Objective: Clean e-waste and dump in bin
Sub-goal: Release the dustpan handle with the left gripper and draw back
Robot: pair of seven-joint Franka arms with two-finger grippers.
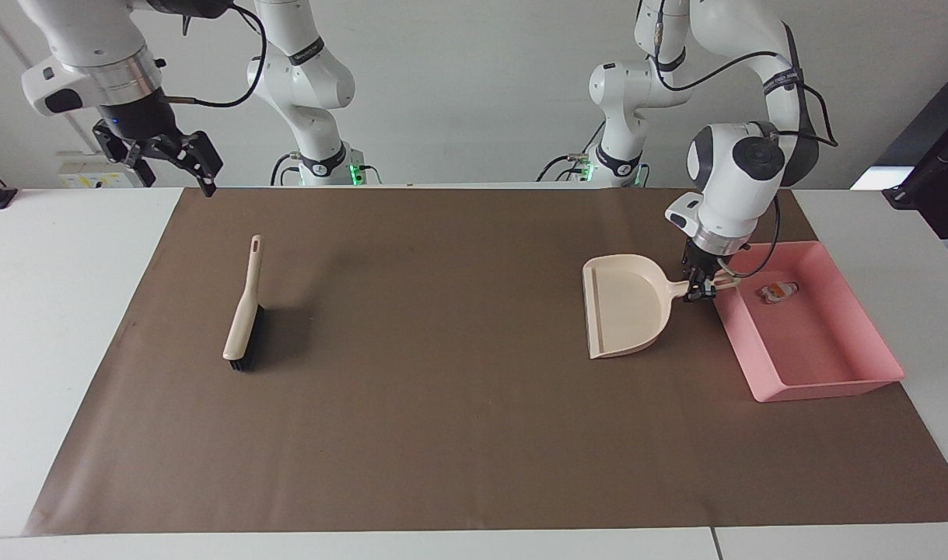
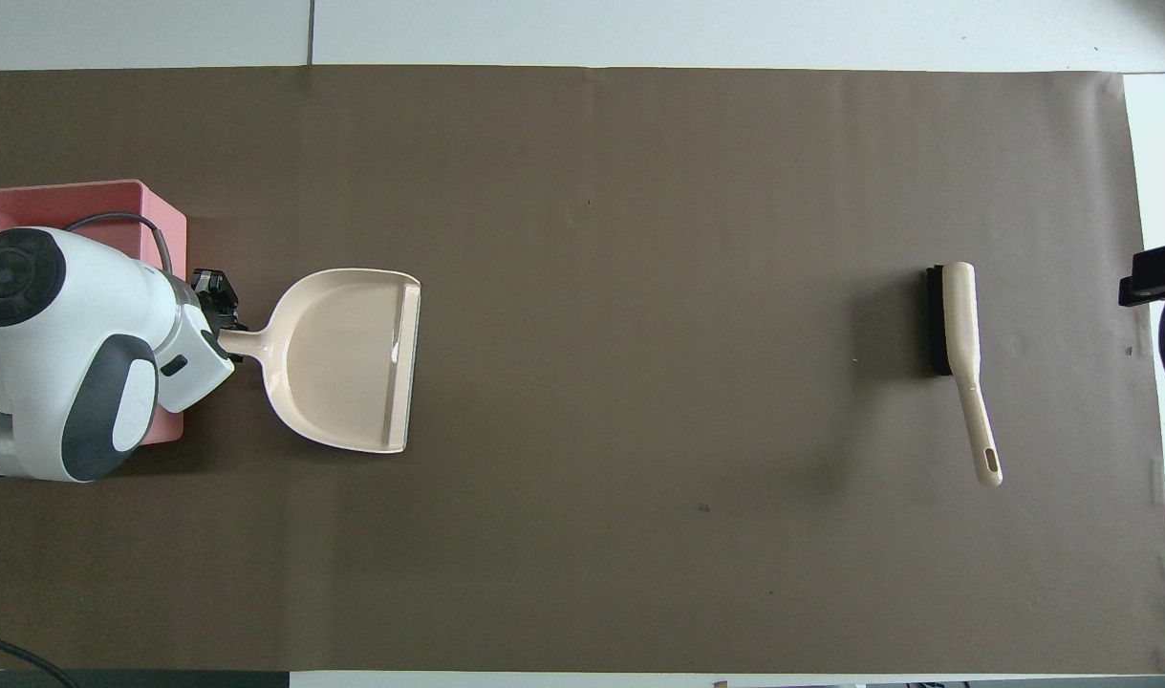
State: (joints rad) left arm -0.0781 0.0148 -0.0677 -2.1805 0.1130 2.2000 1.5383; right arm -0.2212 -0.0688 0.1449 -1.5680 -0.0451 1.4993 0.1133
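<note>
The pink bin (image 1: 831, 385) stands on the brown mat at the left arm's end of the table. A small white and dark piece of e-waste (image 1: 777, 293) lies in its corner nearest the robots; the overhead view hides it under the left arm. My left gripper (image 1: 699, 288) is shut on the handle of the beige dustpan (image 1: 625, 307), which lies level and low at the mat beside the bin (image 2: 152, 205), its mouth pointing away from the bin. In the overhead view, the dustpan (image 2: 348, 358) shows nothing inside. My right gripper (image 1: 170, 167) hangs open high over the mat's edge, holding nothing.
A beige hand brush (image 1: 244, 311) with black bristles lies on the mat at the right arm's end, with its handle pointing toward the robots. The same brush (image 2: 960, 325) shows in the overhead view. The brown mat (image 1: 442, 428) covers most of the white table.
</note>
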